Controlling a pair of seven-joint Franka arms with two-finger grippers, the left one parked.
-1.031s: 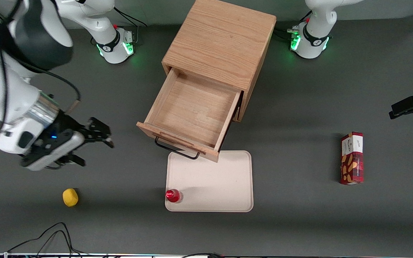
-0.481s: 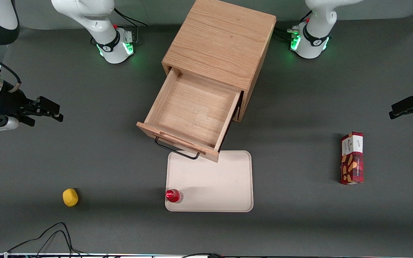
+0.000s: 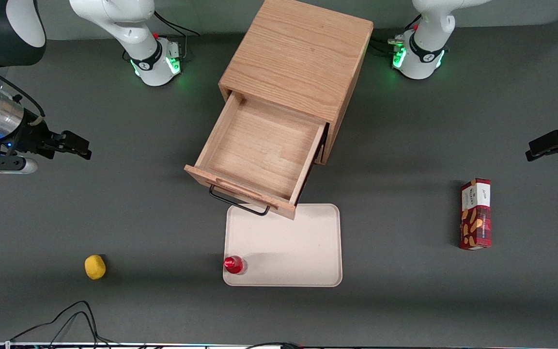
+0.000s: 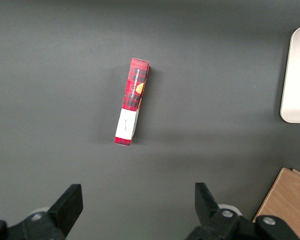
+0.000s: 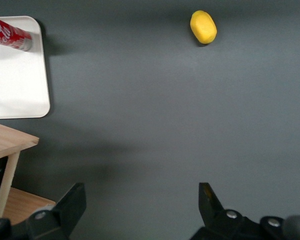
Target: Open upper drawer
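Observation:
The upper drawer (image 3: 259,152) of the light oak cabinet (image 3: 298,53) stands pulled far out, its inside bare. Its wooden pull strip and black wire handle (image 3: 238,203) face the front camera and overhang the tray's edge. A corner of the drawer also shows in the right wrist view (image 5: 10,142). The lower drawer is hidden under it. My gripper (image 3: 78,145) is open and empty, raised above the mat toward the working arm's end of the table, well apart from the drawer. In the right wrist view its fingers (image 5: 72,200) stand wide apart over bare mat.
A cream tray (image 3: 284,242) lies in front of the drawer with a red can (image 3: 234,264) on its corner. A yellow lemon (image 3: 95,267) lies nearer the front camera than my gripper. A red snack box (image 3: 475,214) lies toward the parked arm's end. Cables (image 3: 66,320) run along the front edge.
My gripper has drawn away from the drawer toward the working arm's end of the table, then edged slightly back. The drawer has stayed open and still.

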